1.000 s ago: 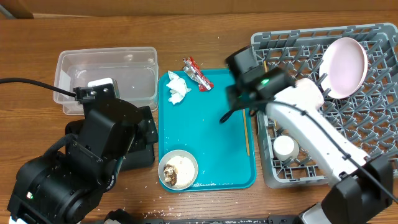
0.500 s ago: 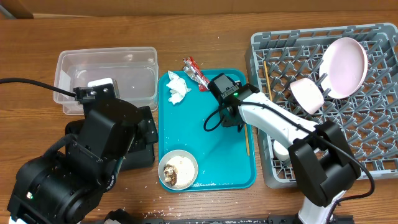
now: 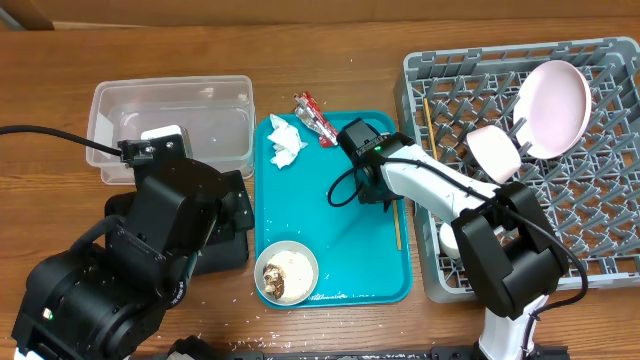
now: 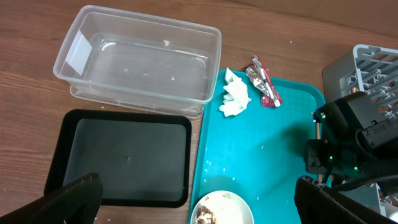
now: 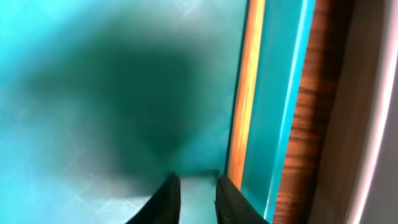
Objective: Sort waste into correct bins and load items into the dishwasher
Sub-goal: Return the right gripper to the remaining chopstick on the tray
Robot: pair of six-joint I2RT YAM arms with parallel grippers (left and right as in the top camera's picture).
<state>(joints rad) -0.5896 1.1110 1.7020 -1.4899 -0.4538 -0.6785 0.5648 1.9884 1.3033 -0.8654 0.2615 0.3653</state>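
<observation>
Because the chopstick [image 5: 245, 93] lies lengthwise against the right rim of the tray [image 5: 283, 93], just right of our right hand [image 5: 194, 198], we judge this nearer arm must sidestep rightward to straddle it; the hand hangs low over the tray, fingers barely parted, holding nothing.
</observation>
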